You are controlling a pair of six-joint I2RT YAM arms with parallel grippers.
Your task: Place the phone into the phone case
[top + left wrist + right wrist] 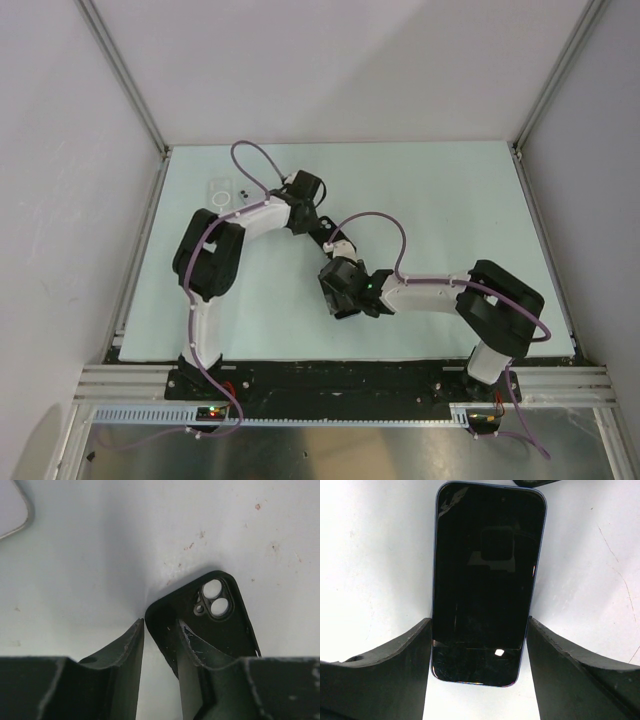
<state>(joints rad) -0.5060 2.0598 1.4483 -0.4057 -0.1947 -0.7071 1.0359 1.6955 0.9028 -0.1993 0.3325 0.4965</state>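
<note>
The black phone case [222, 630] lies flat on the white table, its camera cutout [216, 600] facing up. My left gripper [161, 624] straddles the case's near side wall. One finger [192, 645] is over the case's inside and the other stands just outside the wall, with a thin strip of table showing between it and the wall. The phone [485, 580] is dark and screen up. My right gripper [479, 622] is shut on its lower end, with a finger against each long edge. In the top view the two grippers [322, 228] [343, 298] sit close together mid-table.
A clear, flat, rounded item [220, 191] lies at the far left of the table, with a small dark speck [243, 190] beside it. The corner [15, 510] of a pale phone beside the clear item shows in the left wrist view. White walls and aluminium posts enclose the table.
</note>
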